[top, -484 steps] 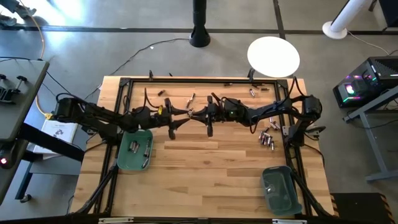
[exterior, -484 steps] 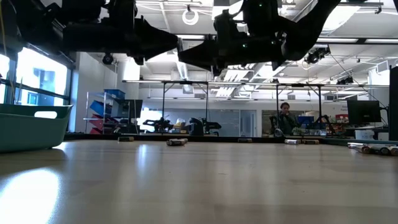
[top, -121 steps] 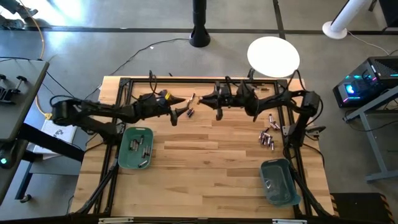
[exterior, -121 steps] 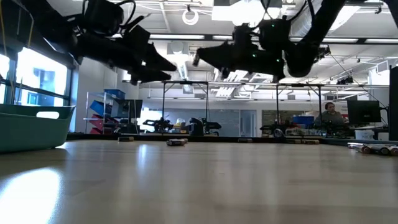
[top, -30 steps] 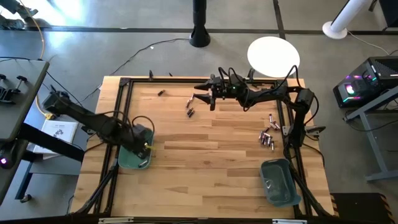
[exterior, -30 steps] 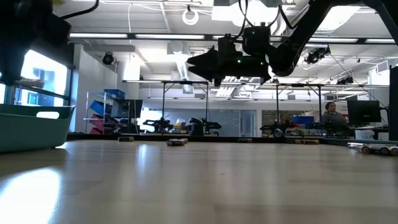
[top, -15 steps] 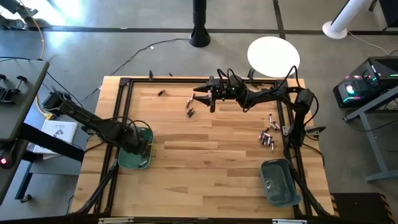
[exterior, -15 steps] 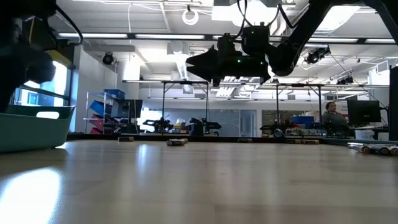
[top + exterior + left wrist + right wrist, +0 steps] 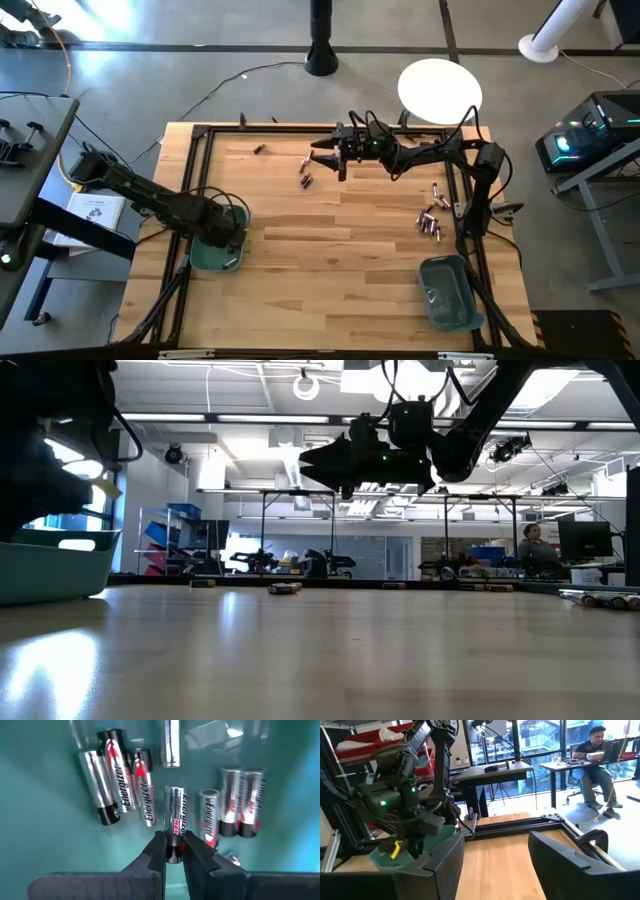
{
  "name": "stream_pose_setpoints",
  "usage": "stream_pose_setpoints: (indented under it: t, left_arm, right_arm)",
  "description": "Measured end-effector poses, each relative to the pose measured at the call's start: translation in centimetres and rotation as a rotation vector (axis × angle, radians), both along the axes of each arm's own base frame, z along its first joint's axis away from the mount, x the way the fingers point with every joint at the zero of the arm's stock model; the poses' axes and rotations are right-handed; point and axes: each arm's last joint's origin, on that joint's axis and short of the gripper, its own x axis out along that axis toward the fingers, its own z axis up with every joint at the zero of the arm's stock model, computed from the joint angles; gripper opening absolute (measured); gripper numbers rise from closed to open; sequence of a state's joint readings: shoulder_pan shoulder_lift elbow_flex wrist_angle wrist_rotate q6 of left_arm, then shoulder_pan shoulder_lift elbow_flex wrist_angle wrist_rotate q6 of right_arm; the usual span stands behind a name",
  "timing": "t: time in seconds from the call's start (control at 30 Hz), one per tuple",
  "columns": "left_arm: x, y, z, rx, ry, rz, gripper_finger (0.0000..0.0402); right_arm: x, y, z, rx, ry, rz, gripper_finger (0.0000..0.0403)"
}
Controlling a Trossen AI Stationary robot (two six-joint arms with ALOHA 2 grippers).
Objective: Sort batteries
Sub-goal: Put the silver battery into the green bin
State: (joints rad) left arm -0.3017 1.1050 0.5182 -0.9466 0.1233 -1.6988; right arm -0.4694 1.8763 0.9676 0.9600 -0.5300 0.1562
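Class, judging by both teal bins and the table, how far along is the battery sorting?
Done: several silver batteries lie in the left bin. In hand: the left gripper holds one more battery there. Left: loose batteries on the table; the right gripper hovers open.

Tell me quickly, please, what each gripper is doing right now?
Left gripper: shut on a silvery battery, inside the teal bin.
Right gripper: open, holding nothing.

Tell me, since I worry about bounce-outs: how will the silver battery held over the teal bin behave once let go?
The silver cylindrical battery in the left pincer looks smooth and round, so it will probably roll briefly. The teal plastic bin and neighbouring batteries should likely stop it.
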Motion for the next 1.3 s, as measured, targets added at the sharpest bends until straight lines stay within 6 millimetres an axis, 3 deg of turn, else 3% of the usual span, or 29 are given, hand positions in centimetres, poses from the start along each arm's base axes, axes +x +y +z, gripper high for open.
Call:
stream_pose_setpoints:
  t: [0.27, 0.53, 0.77, 0.9, 1.07, 1.3]
  left_arm:
    - [0.6, 0.2, -0.7, -0.006, 0.036, -0.029, 0.0037]
    - [0.6, 0.4, -0.8, 0.013, 0.029, -0.033, 0.0103]
    - [0.4, 0.4, -0.1, 0.001, -0.017, -0.049, 0.0147]
    - [0.5, 0.4, 1.8, -0.015, -0.109, -0.073, 0.0158]
    - [0.5, 0.7, 5.6, 0.054, -0.288, -0.088, 0.016]
    - [1.3, 1.6, 10.6, 0.444, -0.631, -0.262, 0.0161]
  right_arm:
    - [0.0, 0.0, -0.1, 0.004, 0.008, 0.002, 0.0216]
    - [-0.6, -1.2, -0.5, 0.073, 0.053, -0.024, 0.0216]
    - [-2.3, -1.4, 1.9, 0.01, 0.132, -0.054, 0.0216]
    - [-4.1, -0.8, 3.7, -0.088, 0.277, -0.18, 0.0216]
    - [-6.9, 0.7, 5.6, -0.148, 0.492, -0.318, 0.0216]
    - [-10.8, 2.3, 5.3, 0.078, 0.794, -0.35, 0.0216]
